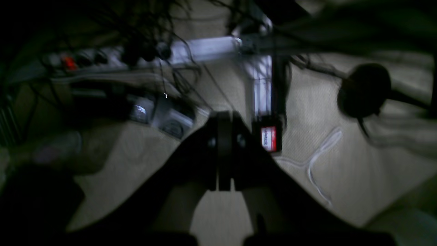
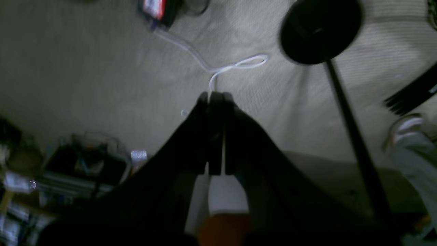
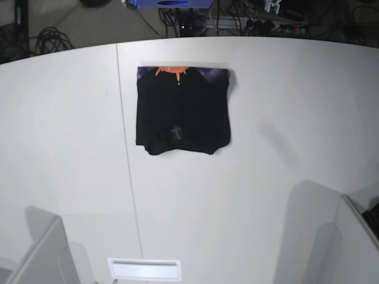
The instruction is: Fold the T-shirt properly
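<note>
On the left wrist camera my left gripper has its jaws pressed together on nothing, over dim, blurred floor clutter. The right wrist camera shows my right gripper likewise closed and empty, probably above carpet. In the base view the T-shirt lies folded upper centre on the table, orange print at its top edge; neither arm appears there.

T-shirt flat on the table — toward its far edge
</note>
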{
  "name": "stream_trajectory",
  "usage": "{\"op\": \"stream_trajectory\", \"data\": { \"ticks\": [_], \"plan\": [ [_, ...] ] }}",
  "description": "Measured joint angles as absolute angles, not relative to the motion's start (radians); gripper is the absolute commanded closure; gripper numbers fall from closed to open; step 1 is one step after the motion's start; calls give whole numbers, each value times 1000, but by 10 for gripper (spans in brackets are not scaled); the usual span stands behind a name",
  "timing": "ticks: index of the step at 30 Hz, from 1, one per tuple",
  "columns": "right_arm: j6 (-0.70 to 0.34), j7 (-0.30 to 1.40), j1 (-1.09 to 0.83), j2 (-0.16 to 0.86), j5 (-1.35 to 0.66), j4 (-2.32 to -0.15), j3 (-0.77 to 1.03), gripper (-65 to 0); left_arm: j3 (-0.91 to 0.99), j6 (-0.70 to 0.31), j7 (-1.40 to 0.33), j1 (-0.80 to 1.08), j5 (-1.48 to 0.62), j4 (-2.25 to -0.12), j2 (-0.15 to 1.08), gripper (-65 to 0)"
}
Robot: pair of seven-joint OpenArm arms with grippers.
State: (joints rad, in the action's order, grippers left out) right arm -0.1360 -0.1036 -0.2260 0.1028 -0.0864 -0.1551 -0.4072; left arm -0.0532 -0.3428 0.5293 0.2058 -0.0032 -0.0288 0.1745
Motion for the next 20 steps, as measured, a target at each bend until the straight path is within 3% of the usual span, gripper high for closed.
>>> {"op": "stream_trajectory", "data": {
  "ticks": [10, 20],
  "plan": [
    [-136, -160, -198, 79, -85, -105, -163, 0, -52, -344, 429, 197, 212, -109, 147, 0],
    [-136, -247, -206, 82, -85, -105, -144, 0, -41, -343, 430, 200, 216, -114, 155, 0]
  ]
}}
